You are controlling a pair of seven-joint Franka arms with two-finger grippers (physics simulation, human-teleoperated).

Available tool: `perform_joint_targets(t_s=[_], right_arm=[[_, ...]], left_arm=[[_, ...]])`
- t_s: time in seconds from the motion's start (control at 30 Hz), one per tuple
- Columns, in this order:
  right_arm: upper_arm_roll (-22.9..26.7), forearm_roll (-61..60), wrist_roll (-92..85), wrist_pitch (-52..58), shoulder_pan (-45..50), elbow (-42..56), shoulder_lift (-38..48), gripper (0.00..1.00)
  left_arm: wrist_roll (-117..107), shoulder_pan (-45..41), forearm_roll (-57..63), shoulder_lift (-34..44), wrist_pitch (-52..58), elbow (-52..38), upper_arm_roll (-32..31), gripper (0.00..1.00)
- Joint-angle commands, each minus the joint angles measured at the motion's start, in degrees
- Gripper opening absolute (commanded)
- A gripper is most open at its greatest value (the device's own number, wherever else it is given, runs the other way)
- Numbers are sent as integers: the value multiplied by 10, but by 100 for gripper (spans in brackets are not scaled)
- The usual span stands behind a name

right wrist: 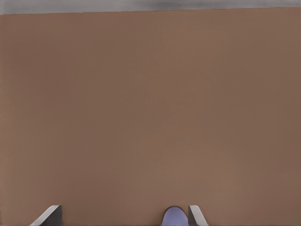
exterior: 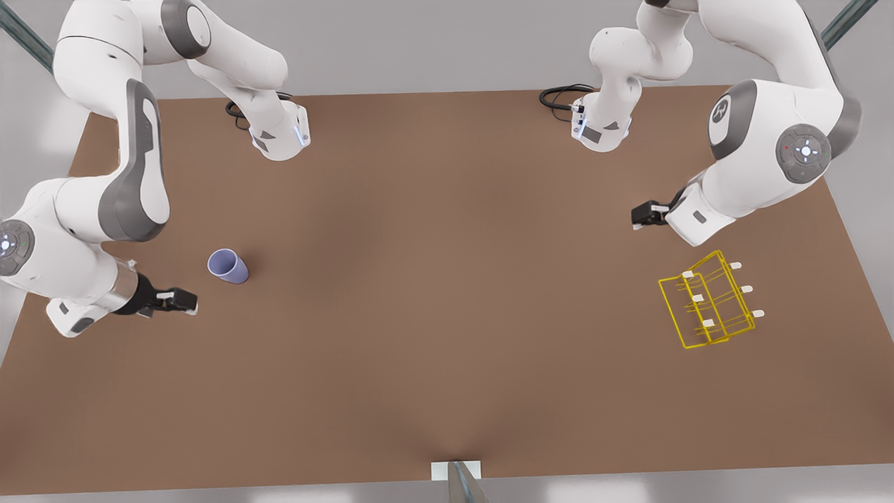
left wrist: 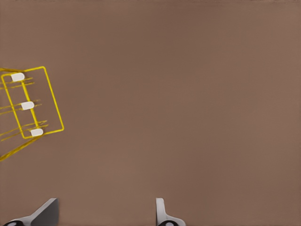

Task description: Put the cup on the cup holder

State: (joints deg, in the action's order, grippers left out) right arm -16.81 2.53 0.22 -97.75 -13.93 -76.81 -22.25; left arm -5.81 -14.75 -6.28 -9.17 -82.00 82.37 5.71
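The lavender-blue cup [exterior: 228, 266] stands on the brown table at the front view's left, mouth up. My right gripper [exterior: 183, 300] hovers just beside it, on the side nearer the table's front edge, open and not touching it. In the right wrist view the cup [right wrist: 174, 216] peeks in close to one fingertip [right wrist: 195, 214] of the right gripper [right wrist: 122, 216]. The yellow wire cup holder [exterior: 709, 300] with white-capped prongs sits at the front view's right. My left gripper [exterior: 646, 215] hangs open behind it, holding nothing. The left wrist view has the holder [left wrist: 30, 106] off to one side of the left gripper [left wrist: 104, 214].
Both arm bases [exterior: 279, 136] [exterior: 601, 129] stand at the table's back edge with black cables [exterior: 559, 94] beside them. A grey post [exterior: 457, 482] rises at the middle of the front edge. Bare brown table [exterior: 447, 279] lies between cup and holder.
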Motion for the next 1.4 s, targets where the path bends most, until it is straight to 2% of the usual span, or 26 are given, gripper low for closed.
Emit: perform_joint_targets(t_s=[0.0, 0.13, 0.17, 0.2, 0.23, 0.3, 0.37, 0.43, 0.63, 0.67, 0.83, 1.07, 1.2, 1.37], right_arm=[[-12, 4, -9, -24, 5, 0, -4, 100], [-12, 10, 7, -25, 5, -37, 8, 100], [-13, 10, 10, -29, 5, -61, 22, 100], [-13, 6, 11, -64, 5, -128, 62, 100], [-22, 3, 11, -100, 5, -193, 99, 100], [-42, -15, 51, -106, 5, -203, 99, 100], [-96, -17, 151, -111, 5, -255, 128, 100], [-97, -19, 155, -173, 0, -359, 178, 100], [-91, -45, 148, -224, -4, -476, 223, 100], [-62, -72, 148, -228, -5, -495, 229, 100], [-44, -88, 138, -245, -21, -518, 221, 100], [-42, -88, 9, -285, -128, -556, 195, 100], [-41, -87, -62, -321, -188, -554, 153, 100], [-45, -64, -74, -330, -179, -553, 156, 100]], left_arm=[[-18, 0, 0, 0, -12, 0, 0, 100], [-18, 0, 1, 0, -9, 2, 1, 100], [-17, 0, 3, -3, 8, 6, 1, 100], [-16, 0, 4, -4, 22, 7, 0, 100], [-17, 0, 4, -5, 25, 8, 0, 100], [-18, 0, 4, -9, 32, 8, 1, 100], [-18, 0, 7, -13, 39, 10, 1, 100], [-18, 0, 7, -14, 43, 11, 0, 100], [-17, 0, 7, -18, 58, 11, 0, 100], [-17, 0, 7, -20, 59, 11, 0, 100], [-17, -1, 7, -22, 67, 11, 0, 100], [-18, -1, 7, -26, 70, 11, 0, 100], [-18, -1, 6, -26, 70, 11, 0, 100], [-18, -1, 7, -25, 71, 11, 0, 100]])
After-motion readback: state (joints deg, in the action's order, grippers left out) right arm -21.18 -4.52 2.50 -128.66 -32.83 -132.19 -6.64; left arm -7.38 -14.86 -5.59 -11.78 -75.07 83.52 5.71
